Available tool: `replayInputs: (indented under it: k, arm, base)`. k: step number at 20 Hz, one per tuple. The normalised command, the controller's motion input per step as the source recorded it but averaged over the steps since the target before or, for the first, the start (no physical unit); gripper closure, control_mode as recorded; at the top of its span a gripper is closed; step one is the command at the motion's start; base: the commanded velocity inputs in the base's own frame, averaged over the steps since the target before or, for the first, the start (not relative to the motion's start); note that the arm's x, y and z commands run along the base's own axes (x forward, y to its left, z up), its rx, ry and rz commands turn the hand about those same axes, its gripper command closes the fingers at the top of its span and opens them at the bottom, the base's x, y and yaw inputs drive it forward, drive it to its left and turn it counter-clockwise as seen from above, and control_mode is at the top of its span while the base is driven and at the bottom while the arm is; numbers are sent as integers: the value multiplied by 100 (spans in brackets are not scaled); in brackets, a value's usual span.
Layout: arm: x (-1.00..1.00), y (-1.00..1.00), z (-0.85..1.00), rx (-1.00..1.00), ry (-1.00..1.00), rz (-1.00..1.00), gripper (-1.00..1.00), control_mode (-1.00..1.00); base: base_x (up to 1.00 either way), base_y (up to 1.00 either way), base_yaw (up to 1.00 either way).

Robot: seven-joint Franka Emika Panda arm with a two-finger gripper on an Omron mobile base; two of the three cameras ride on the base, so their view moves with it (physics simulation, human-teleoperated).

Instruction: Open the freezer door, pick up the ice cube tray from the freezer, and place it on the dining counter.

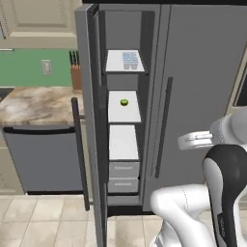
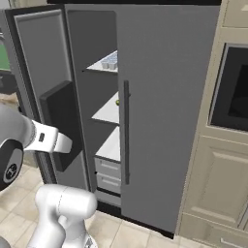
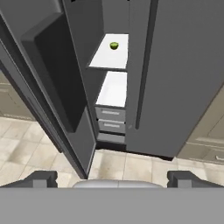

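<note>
One step down: the freezer door (image 1: 89,120) stands swung wide, so the opening is done and the tray pick is the step in hand.
Tool: right at the bottom of the hand view, the tool (image 3: 112,178) has its two dark tips spread far apart with nothing between them, well back from the fridge and aimed at the lower shelves and the floor.
Door: nearest thing to the arm, edge-on in the left base view with its long dark bar handle (image 1: 80,152) facing away from the freezer; the right base view shows its grey inner face and a dark moulded bin.
Freezer: the freezer (image 1: 123,120) is a narrow grey compartment with white shelves stacked above two grey drawers (image 1: 124,176).
Middle shelf: a tiny green round item (image 1: 124,102) sits alone there, not our target.
Tray: farthest up, the ice cube tray (image 1: 130,60) lies flat on the top shelf, toward its right side; pale blue-white, small, a grid of little cells.
Next move: I'd judge the tool must rise and reach in at top-shelf height, staying clear of the open door and the closed right-hand door (image 1: 202,96), then close across the tray's narrow side.
Surface: the marble surface (image 1: 38,103) left of the fridge carries a knife block.
</note>
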Motion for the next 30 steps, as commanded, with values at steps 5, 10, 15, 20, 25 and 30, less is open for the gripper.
replayInputs:
  k: [5,10,15,20,25,30]
  arm:
    - [0,0,0,0,0,0,-100,100]
    - [0,0,0,0,0,0,-100,100]
    - [0,0,0,0,0,0,-100,100]
    - [0,0,0,0,0,0,-100,100]
    - [0,0,0,0,0,0,-100,100]
    - [0,0,0,0,0,0,-100,100]
  base:
    - [31,-5,5]
    - [41,0,7]
    - [49,13,2]
    - [58,26,0]
    - [58,32,0]
    - [53,9,0]
